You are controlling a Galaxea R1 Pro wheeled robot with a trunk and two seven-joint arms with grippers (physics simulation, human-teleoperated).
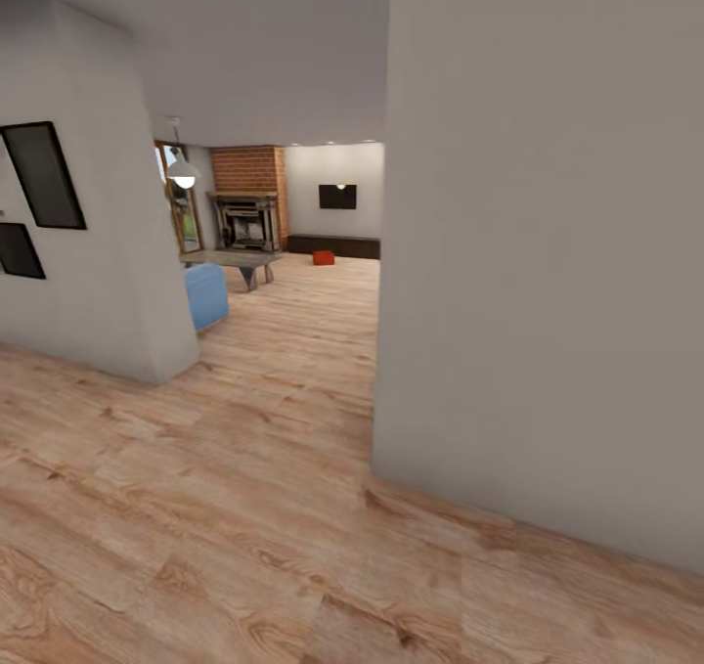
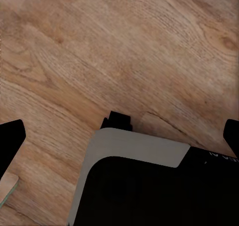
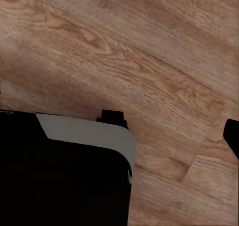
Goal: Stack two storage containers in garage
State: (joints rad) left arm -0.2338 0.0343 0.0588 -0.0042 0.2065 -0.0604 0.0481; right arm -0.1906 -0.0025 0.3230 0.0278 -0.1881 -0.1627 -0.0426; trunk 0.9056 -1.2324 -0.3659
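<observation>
head view: one orange storage container sits on the living room floor by the far wall. i steer through the opening. tool state: cannot tell.

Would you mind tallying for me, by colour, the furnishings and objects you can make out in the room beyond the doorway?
Orange-red: 1, a storage container on the wood floor near the far wall.
Blue: 1, the sofa.
White: 1, the pendant lamp.
Red-brown brick: 1, the fireplace.
Grey: 1, the low table.
Black: 1, the wall screen.
Total: 6
</observation>
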